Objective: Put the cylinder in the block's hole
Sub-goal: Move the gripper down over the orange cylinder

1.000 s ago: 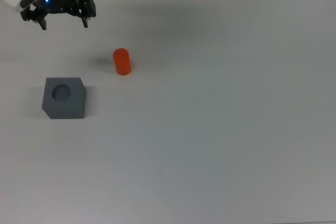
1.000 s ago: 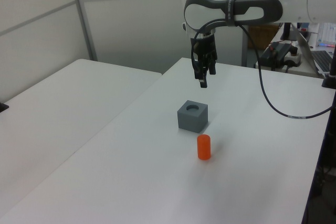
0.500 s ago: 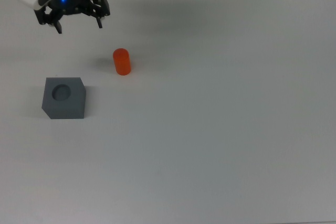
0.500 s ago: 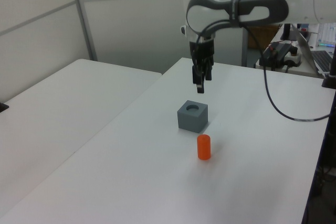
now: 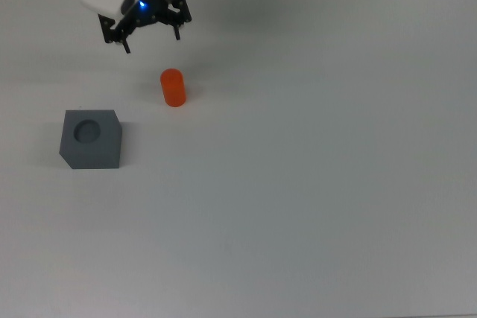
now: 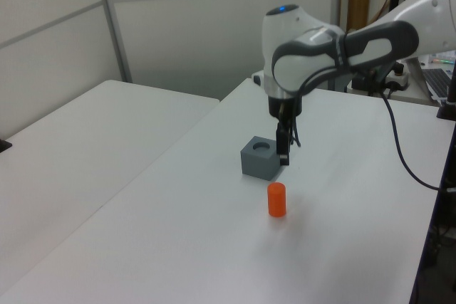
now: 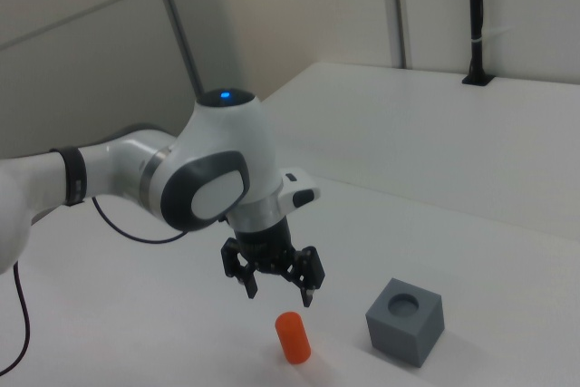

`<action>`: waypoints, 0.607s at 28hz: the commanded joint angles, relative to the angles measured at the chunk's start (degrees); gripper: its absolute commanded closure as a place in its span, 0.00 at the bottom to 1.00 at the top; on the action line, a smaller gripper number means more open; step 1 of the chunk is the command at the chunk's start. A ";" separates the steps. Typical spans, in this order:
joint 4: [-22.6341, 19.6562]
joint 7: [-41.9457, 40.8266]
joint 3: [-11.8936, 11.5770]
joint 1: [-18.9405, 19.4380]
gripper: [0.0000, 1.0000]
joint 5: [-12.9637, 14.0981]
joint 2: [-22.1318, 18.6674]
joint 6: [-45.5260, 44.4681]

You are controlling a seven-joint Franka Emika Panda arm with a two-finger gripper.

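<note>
Since the cylinder (image 5: pixel 173 88) looks smooth, rigid and small, we judge it light and somewhat slippery, liable to tip or roll off if nudged from 1 side. We would take hold across its round wall, near mid-height or a little above, with the 2 fingers squarely opposed so that it stays upright in the grasp. Its rounded ends should help it find its way into a close-fitting recess.

The cylinder stands upright on the white table (image 5: pixel 313 184), in the top view to the right of the block (image 5: pixel 91 139) and a little farther up, well apart from it. In the right view it sits at the near edge, left of the block.

The gripper (image 5: pixel 151 30) hangs in the air with its fingers spread apart and nothing between them. In the top view it is above and slightly left of the cylinder, not touching it; in the right view it hovers well above the cylinder's top.

The block rests flat on the table with the hole (image 5: pixel 88 132) facing up. The hole is the only container here, and we see nothing inside it. It looks only a little wider than the cylinder, so we expect the insertion to call for close alignment.
</note>
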 commanded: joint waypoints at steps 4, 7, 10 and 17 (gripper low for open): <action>-2.00 -1.52 0.95 1.51 0.00 -0.15 4.44 5.87; -1.83 -1.17 1.74 1.51 0.00 -1.12 6.55 7.54; -1.56 -1.08 1.92 1.51 0.00 -1.99 7.61 7.81; -1.48 -0.81 3.15 1.51 0.24 -4.98 9.10 7.81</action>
